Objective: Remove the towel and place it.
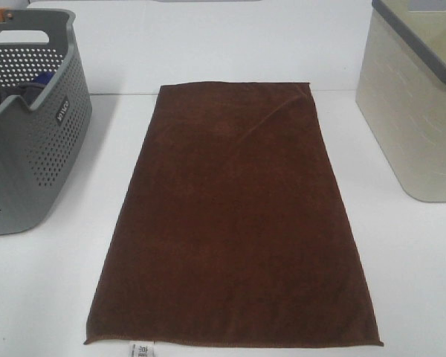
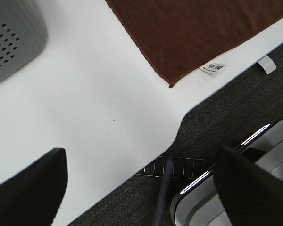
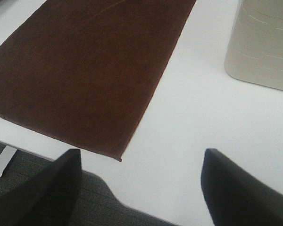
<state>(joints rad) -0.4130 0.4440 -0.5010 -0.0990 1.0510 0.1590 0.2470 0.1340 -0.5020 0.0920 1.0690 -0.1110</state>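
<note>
The dark brown towel (image 1: pixel 234 216) lies spread flat on the white table (image 1: pixel 424 268), long side running front to back, with its small white tag (image 1: pixel 142 349) at the near short edge. Neither gripper shows in the high view. In the left wrist view my left gripper (image 2: pixel 141 188) is open and empty over the table's front edge, short of the towel's (image 2: pixel 193 33) near corner and its tag (image 2: pixel 212 68). In the right wrist view my right gripper (image 3: pixel 141 188) is open and empty, hovering at the front edge close to the towel's (image 3: pixel 85 66) other near corner.
A grey perforated basket (image 1: pixel 26 126) stands at the left with a blue cloth (image 1: pixel 37 82) inside. A beige bin (image 1: pixel 416 104) with a grey rim stands at the right. The floor and part of the robot base (image 2: pixel 236 188) lie below the table's front edge.
</note>
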